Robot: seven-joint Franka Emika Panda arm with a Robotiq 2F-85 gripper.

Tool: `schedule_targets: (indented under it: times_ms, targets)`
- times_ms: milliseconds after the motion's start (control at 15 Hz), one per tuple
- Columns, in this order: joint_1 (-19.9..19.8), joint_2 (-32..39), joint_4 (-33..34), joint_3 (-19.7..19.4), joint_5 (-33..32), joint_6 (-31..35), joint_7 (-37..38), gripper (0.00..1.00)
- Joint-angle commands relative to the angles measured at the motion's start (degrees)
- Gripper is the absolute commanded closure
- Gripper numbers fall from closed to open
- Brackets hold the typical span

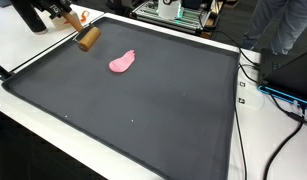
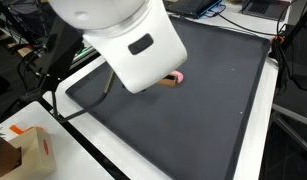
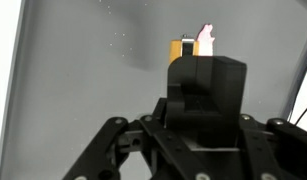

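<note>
Nearest to me is the white desk (image 1: 33, 118), and almost all of its top is covered by a dark grey rectangular mat (image 1: 173, 120) with a thin raised rim. In an exterior view a brown cardboard box (image 2: 28, 150) sits on the desk's near corner. On the right, black cables (image 1: 283, 120) trail over the desk beside the mat.

Farther in, on the left half of the mat, lies a soft-looking, elongated pink lump (image 1: 122, 62). It lies flat with its long axis on a slant. The fatter end is near-left and the narrower tip points far-right. Just beyond it to the far left, close but not touching, is a short brown wooden cylinder (image 1: 88, 39), held up near the mat's far-left edge. Its axis runs on a slant, from near-left to far-right. In the other outside picture the brown wooden cylinder (image 2: 168, 82) and the pink lump (image 2: 179, 75) peek out together from behind the bulky white arm (image 2: 133, 40).

Farthest left, the black claw (image 1: 61, 17) hangs over the far-left corner, holding the cylinder. In the wrist view the claw (image 3: 205, 62) is half open, with the cylinder's handle gripped in it. The cylinder (image 3: 178, 50) and lump (image 3: 205, 38) show just past its tip.

Beyond the mat's far edge stands a rack of electronics (image 1: 178, 12).
</note>
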Motion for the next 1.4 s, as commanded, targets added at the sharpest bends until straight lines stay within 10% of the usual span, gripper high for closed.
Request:
schedule_targets:
  times_ms: [0, 1333]
  targets:
    - [-0.93, 0.10, -0.88, 0.83, 0.81, 2.25, -1.58, 0.76]
    - [0.28, -0.32, -3.46, 1.15, -0.99, 8.05, -1.95, 0.76]
